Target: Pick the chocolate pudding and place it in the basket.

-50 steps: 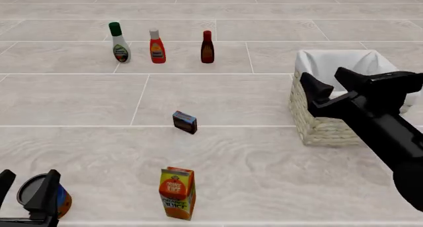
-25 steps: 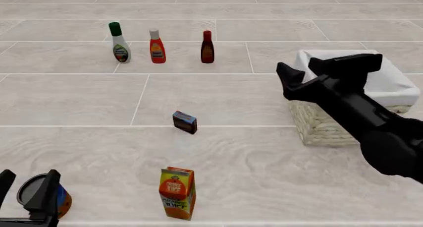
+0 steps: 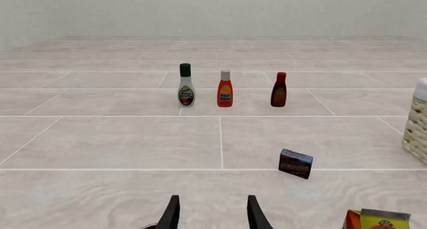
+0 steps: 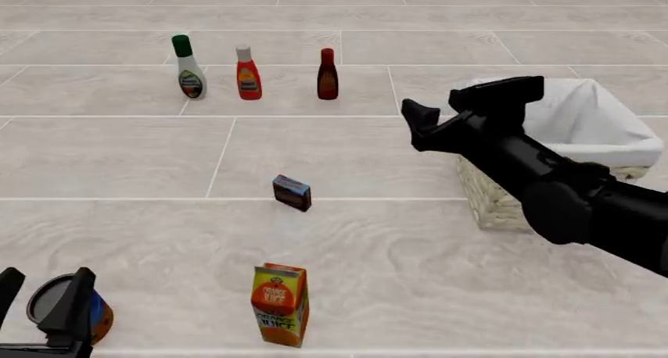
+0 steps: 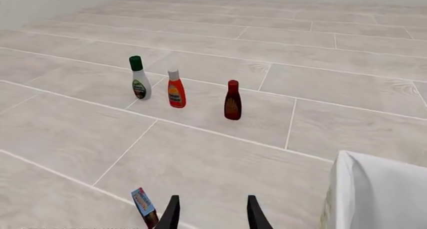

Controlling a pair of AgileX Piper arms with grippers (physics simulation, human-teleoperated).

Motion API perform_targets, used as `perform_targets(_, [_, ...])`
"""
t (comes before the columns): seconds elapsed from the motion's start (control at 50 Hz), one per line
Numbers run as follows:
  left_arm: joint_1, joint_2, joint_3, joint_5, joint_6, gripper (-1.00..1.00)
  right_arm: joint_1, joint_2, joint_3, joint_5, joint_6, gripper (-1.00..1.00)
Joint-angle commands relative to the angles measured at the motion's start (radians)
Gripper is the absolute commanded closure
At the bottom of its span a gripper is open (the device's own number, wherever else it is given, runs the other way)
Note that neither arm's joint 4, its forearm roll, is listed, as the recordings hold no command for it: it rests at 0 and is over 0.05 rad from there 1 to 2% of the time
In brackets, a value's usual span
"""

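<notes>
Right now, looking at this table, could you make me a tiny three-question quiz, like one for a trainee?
1. True or false: the chocolate pudding already lies inside the basket.
2. Which hand hangs open in the air beside the basket: A) the left hand, B) the right hand?
3. Fill in: the bottles standing in a row at the far side of the table number ____.

Key:
1. False; it lies on the table, apart from the basket.
2. B.
3. Three: a green-capped white bottle, a red bottle and a dark red bottle.
</notes>
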Motion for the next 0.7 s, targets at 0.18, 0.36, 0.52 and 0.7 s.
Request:
perform_targets(0.18, [0.000,0.000,0.000,0.000,0.000,-1.00,0.049,0.087,-0.066,0.002,-0.004,-1.00])
perform_targets(0.36, [0.000,0.000,0.000,0.000,0.000,-1.00,0.084,0.108,-0.095,0.009,-0.004,-1.00])
perform_targets(0.52, [0.000,0.000,0.000,0.000,0.000,-1.00,0.108,0.136,-0.119,0.010,-0.014,-1.00])
perform_targets(0.7, [0.000,0.000,0.000,0.000,0.000,-1.00,0.145,0.177,-0.149,0.007,-0.021,-1.00])
